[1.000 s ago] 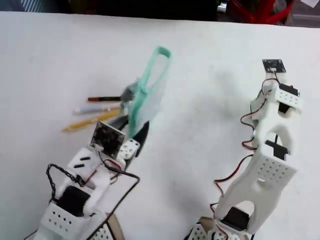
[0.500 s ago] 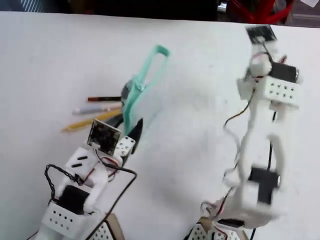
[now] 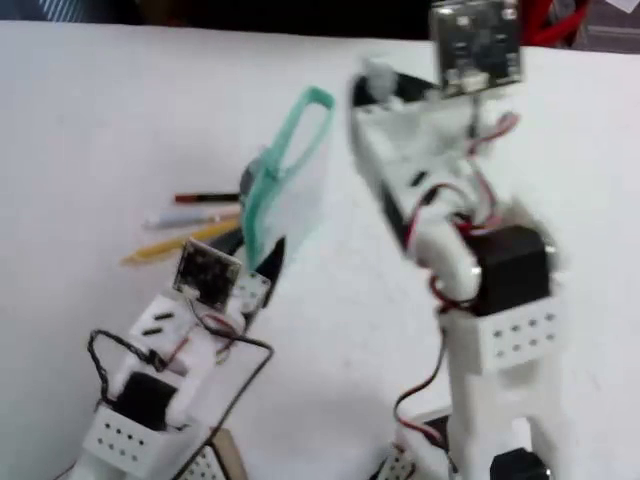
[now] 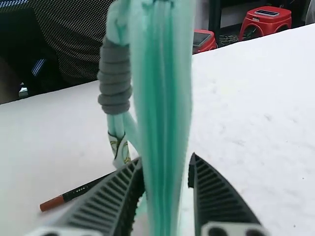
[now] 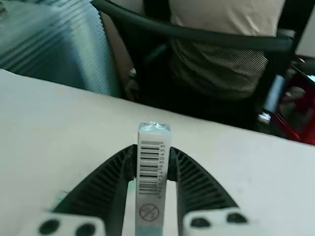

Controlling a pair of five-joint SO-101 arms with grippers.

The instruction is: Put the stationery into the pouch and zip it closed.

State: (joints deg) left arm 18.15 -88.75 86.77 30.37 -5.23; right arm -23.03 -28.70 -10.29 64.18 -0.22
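Left gripper (image 4: 165, 169) clenches the teal-trimmed pouch (image 3: 290, 170) by its near edge, standing it on edge on the white table (image 3: 100, 110), while the right gripper (image 5: 152, 155), near the pouch's far end, grasps a small white barcoded stick (image 5: 150, 172). Three pens and pencils (image 3: 190, 218) lie flat just beside the pouch, close to what looks like its grey zip pull (image 4: 114, 83). The pouch appears thin, soft and floppy, best held on its stiffer trim. The stick seems light, rigid and smooth, so it may slip. The slim pencils may roll, so a mid-shaft pinch suits them
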